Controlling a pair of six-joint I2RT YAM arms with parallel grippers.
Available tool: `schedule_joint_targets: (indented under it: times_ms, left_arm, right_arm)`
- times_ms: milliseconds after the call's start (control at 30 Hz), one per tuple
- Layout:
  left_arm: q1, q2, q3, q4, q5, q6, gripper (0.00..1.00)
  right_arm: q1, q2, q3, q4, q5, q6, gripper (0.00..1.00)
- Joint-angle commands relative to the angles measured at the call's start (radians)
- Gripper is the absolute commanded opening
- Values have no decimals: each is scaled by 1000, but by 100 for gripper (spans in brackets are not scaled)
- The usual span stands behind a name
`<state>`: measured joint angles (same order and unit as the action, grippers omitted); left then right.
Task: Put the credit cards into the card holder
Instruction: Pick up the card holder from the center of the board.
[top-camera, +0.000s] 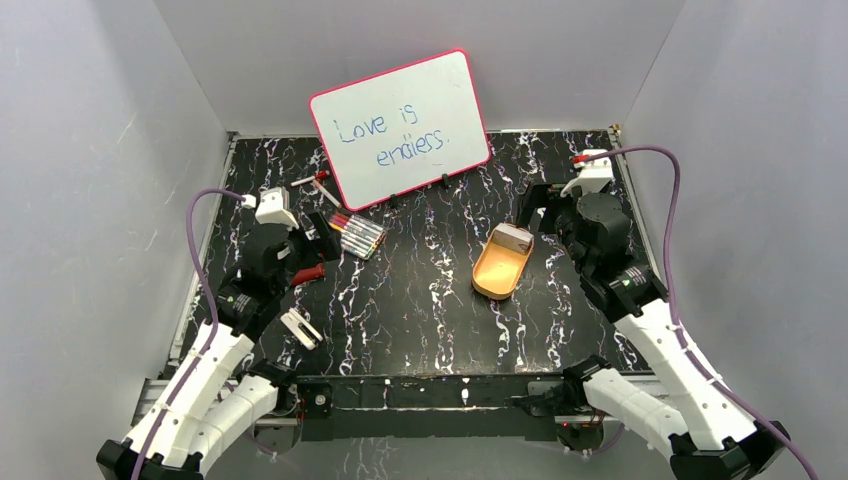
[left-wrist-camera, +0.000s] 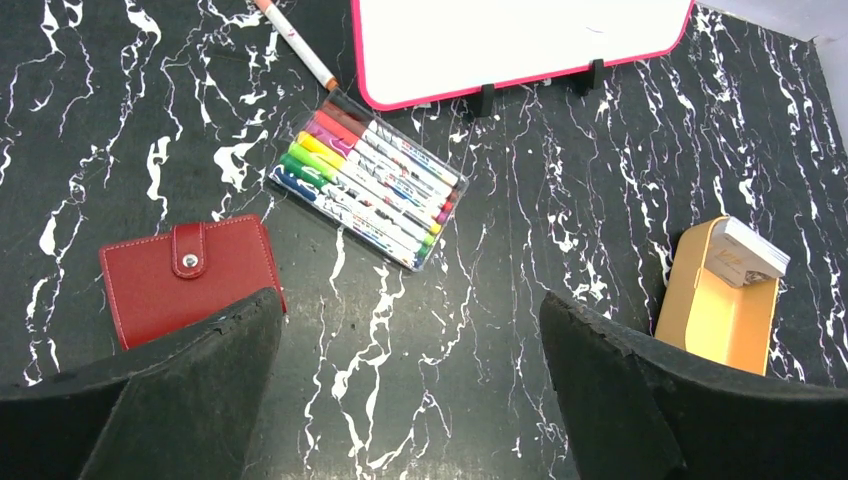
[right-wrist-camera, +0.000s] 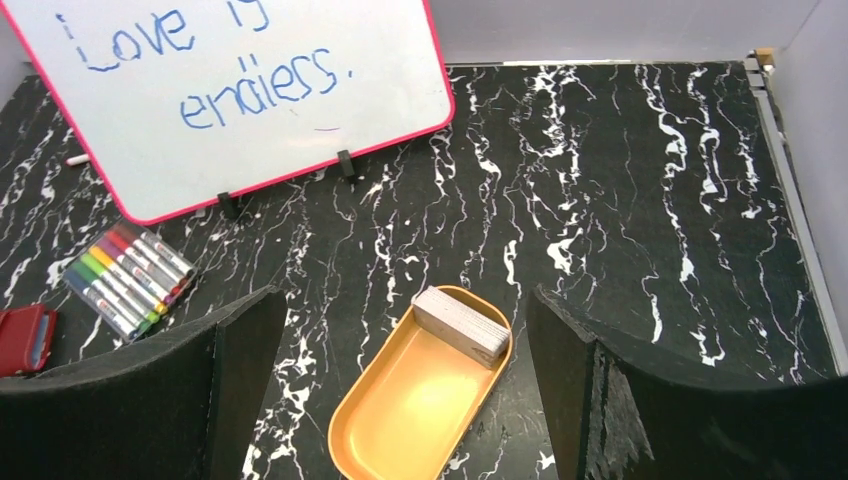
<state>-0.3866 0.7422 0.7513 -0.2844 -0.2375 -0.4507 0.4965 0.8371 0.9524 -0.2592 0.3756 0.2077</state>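
Jaws of the left gripper (left-wrist-camera: 408, 312) stand wide apart and hold nothing, above the black, white-veined marble-pattern table (left-wrist-camera: 420, 400). The small dark-red leather-like folding card holder (left-wrist-camera: 185, 272) lies flat and closed on the table with its snap tab uppermost; one jaw hides its near edge. A clear pack of coloured marker pens (left-wrist-camera: 370, 190) lies just beside it, apart from it. Jaws of the right gripper (right-wrist-camera: 405, 300) are likewise spread wide and empty. Below them sits an orange oval plastic tray (right-wrist-camera: 410, 410). The credit cards (right-wrist-camera: 462, 322), a stack of thin pale-grey rectangular plastic cards, rest tilted at the tray's far end, well apart from the card holder. A pink-framed whiteboard (top-camera: 400, 125) stands at the rear.
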Motion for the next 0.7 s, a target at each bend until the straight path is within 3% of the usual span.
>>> schedule_joint_targets:
  times_ms: [0,233,433,533,667]
  left_arm:
    - [10,-29,-14,12,8,-8,98]
    - [12,-27,-16,16,3,-14,98]
    - [12,-23,-24,35,65,17,98]
    - [12,-31,-31,44,91,32,98]
    - [12,-49,-41,38,67,37,98]
  right_arm:
    - [-7,-27,16,66,-74,-29,99]
    - [-8,-43,48,58,-220,-104,99]
    - [37,51,140,-17,-347,-104,89]
    - [184,106,133,-11,-218,-86,88]
    - [481,214,123,13,76,-82,90]
